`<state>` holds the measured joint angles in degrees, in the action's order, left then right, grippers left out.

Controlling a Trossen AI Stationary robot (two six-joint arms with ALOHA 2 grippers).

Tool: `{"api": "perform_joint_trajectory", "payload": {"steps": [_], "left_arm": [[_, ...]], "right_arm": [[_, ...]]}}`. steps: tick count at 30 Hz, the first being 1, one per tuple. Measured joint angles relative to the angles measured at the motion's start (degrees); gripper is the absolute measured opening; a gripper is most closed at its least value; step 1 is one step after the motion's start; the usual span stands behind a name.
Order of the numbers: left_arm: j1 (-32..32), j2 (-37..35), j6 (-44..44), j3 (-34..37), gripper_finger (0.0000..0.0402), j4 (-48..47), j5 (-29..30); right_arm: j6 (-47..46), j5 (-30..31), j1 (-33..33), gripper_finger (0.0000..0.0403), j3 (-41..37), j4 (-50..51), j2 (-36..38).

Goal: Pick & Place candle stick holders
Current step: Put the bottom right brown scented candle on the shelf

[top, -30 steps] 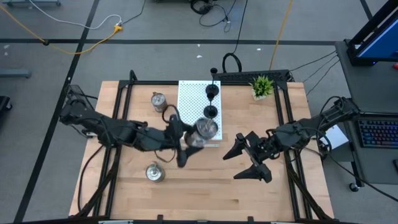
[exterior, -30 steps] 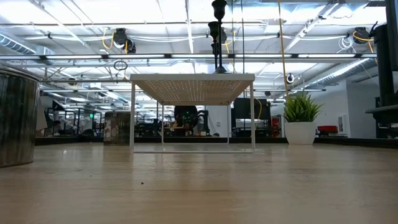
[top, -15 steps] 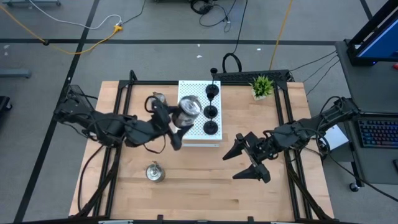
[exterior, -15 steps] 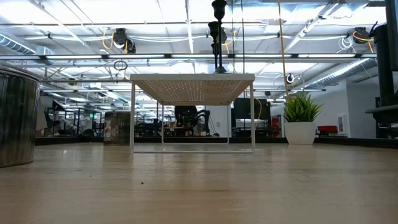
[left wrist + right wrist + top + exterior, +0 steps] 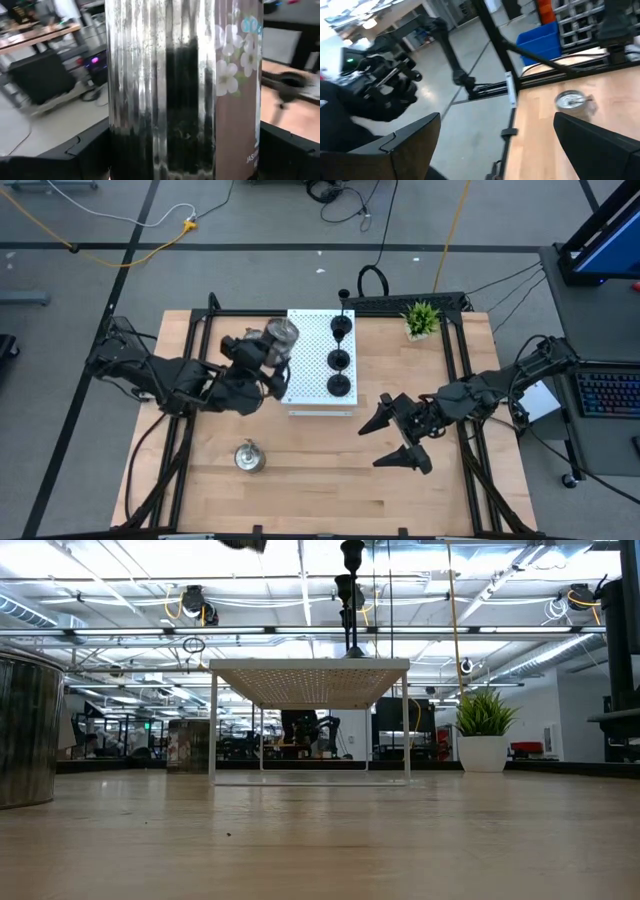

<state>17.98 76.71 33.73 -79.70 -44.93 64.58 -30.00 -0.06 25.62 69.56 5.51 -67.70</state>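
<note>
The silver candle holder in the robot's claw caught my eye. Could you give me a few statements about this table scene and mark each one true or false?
1. The left gripper is shut on a silver candle holder. True.
2. Three black candle holders stand in a row on the white perforated board. True.
3. The right gripper is shut on a black holder. False: it is open and holds nothing, over bare wood.
4. The potted plant stands on the board. False: it stands on the table, beside the board.
5. Another silver holder stands on the table near its front. True.
</note>
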Motion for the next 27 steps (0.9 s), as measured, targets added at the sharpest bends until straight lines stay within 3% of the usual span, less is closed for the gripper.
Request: {"api": "perform_joint_trajectory", "payload": {"steps": [5, 13, 20, 27], "left_arm": [[-4.68, -0.05, 1.43, 3.69, 0.0365, 1.34, -0.99], [-14.74, -2.24, -5.33, 14.21, 0.0365, 15.26, -13.27], [-22.84, -6.41, -15.65, 25.91, 0.0365, 40.73, -26.40], [-29.87, -7.16, -20.35, 39.51, 0.0365, 65.21, -41.17]], "right_arm": [[1.20, 0.24, -1.35, 0.0379, 0.00, 0.04, 0.00], [2.15, 0.29, -3.87, 0.0379, 0.00, 0.84, 0.00], [0.51, 4.35, -4.59, 0.0379, -0.06, 3.12, 0.00], [0.27, 9.68, -4.57, 0.0379, -0.51, 3.34, 0.00]]}}
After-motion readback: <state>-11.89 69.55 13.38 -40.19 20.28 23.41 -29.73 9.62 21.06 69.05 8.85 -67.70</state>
